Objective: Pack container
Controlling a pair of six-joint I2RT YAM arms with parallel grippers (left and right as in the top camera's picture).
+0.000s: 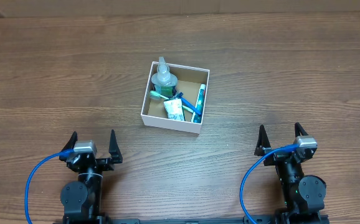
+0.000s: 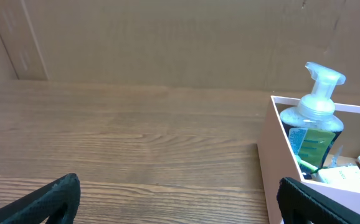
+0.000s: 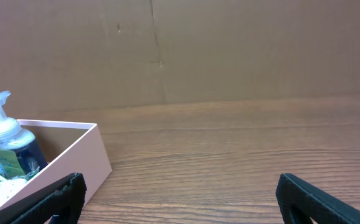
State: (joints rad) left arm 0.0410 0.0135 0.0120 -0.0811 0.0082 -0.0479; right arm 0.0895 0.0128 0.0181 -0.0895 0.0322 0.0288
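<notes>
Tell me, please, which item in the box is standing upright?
The clear pump bottle in the container's far left corner; the other toiletries lie flat.

The container (image 1: 170,121) sits on the table (image 1: 292,74); a pump bottle (image 1: 164,78) stands in its far left corner.

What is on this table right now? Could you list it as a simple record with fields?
container: square white box, brown inside, no lid, mid-table
contents: clear pump bottle, green packet, white tube, other small items too jumbled to name
left gripper: open, holding nothing, apart from the box
right gripper: open, holding nothing, apart from the box
table: brown wood grain
</notes>
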